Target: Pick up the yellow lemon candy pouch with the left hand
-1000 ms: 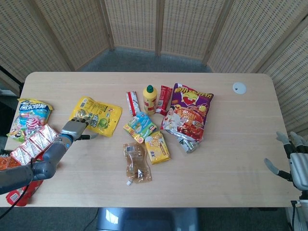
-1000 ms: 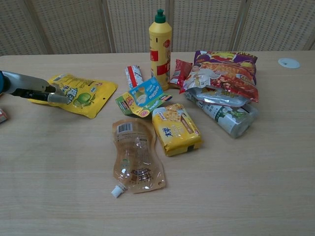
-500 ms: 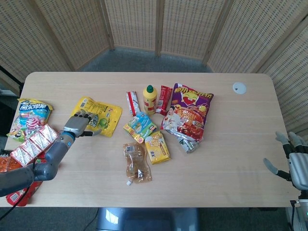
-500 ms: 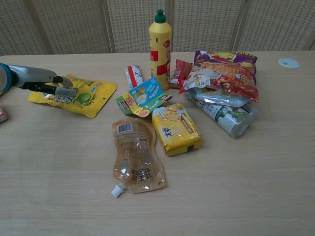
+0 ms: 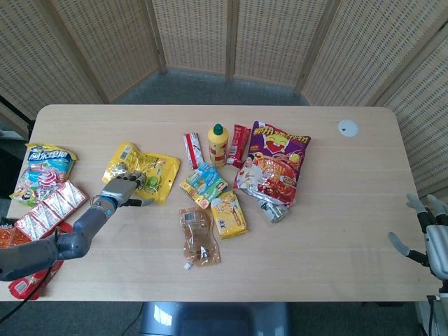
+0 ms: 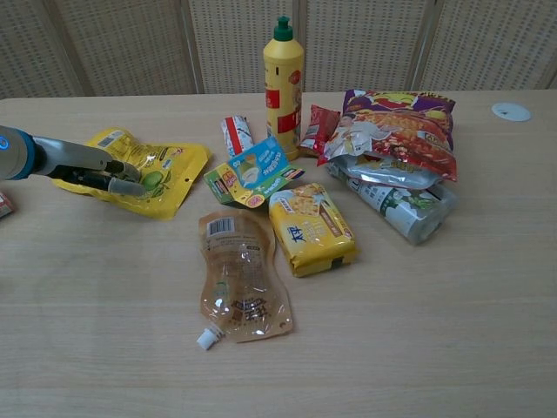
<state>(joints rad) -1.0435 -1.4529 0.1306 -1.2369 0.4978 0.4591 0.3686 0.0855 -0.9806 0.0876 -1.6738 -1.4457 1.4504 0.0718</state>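
The yellow lemon candy pouch (image 5: pixel 141 171) lay on the table (image 5: pixel 336 231), left of the central cluster; the left hand (image 5: pixel 124 189) rested on its near edge, fingers (image 6: pixel 122 178) curled over the foil, though whether they actually gripped it could not be told. The right hand (image 5: pixel 428 235) hung off the table's right edge, fingers spread and holding nothing. One yellow bottle (image 5: pixel 218 144) stood upright behind one blue-green packet (image 5: pixel 204 183), one yellow biscuit pack (image 5: pixel 229 214) and one clear spouted pouch (image 5: pixel 197 236); one large red-purple snack bag (image 5: pixel 276 162) lay to the right. Against the frame a second earlier, the hand had moved further right onto the pouch; the pouch's near edge looked slightly lifted and shifted.
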